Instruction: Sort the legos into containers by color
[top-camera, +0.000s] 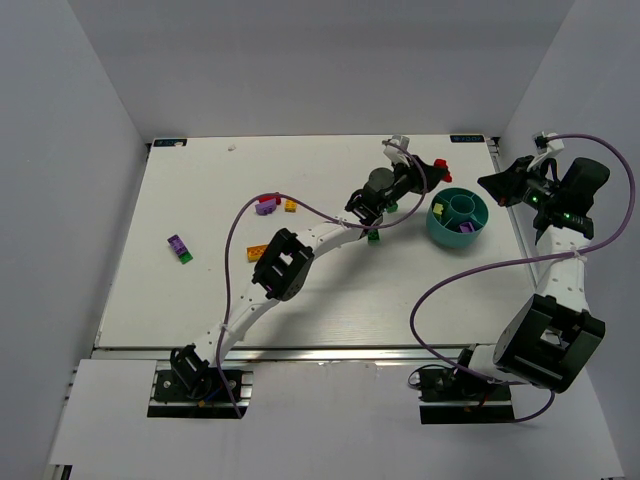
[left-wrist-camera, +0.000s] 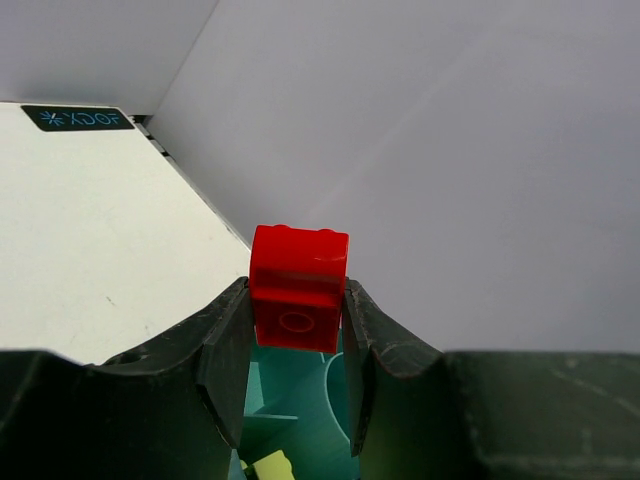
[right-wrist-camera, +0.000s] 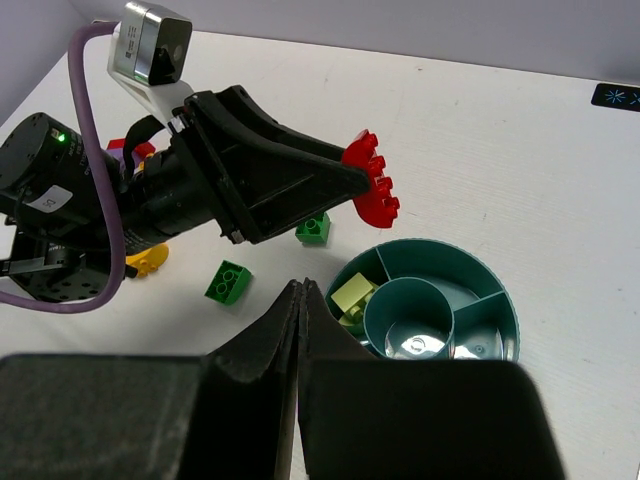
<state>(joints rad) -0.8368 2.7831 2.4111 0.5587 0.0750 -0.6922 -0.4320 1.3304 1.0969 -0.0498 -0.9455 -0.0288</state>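
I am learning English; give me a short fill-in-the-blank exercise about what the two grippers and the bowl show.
The brick in the left gripper is ___.
The right gripper is shut and holds ___.
The lime brick lies ___ the teal bowl.
Missing words: red; nothing; inside.

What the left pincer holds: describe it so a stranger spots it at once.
Find the teal bowl on the right side of the table. Over its rim hangs the left pincer, clamping a red brick. It is the only brick held in the air; the green bricks nearby lie on the table.
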